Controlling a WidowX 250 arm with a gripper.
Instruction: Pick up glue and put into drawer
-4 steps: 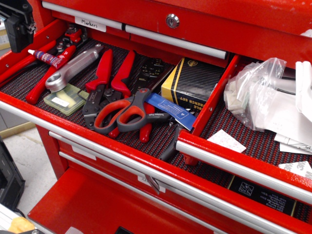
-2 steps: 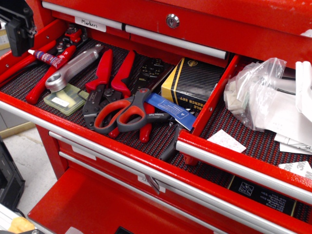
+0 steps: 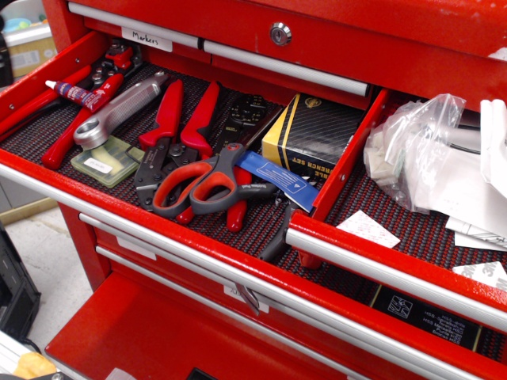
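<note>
"Looking for the glue [image 3: 78, 93]? Start from the red-handled scissors [image 3: 202, 184] in the middle of the left tool drawer [image 3: 47, 150]."

"And from there?"

"Up and far left of the scissors, near the drawer's back-left corner. The small red bottle lies on its side, white nozzle pointing left, resting across a long red handle [image 3: 75, 127], just left of the silver tool [image 3: 119, 111]."

"The drawer [image 3: 396, 273] it goes into?"

"Right of the scissors, past the red divider: open, mesh liner, clear plastic bags [image 3: 420, 150] and white papers [image 3: 368, 228] inside."

"And the gripper, fingers apart or together?"

"Not in view, so I can't tell."
</note>
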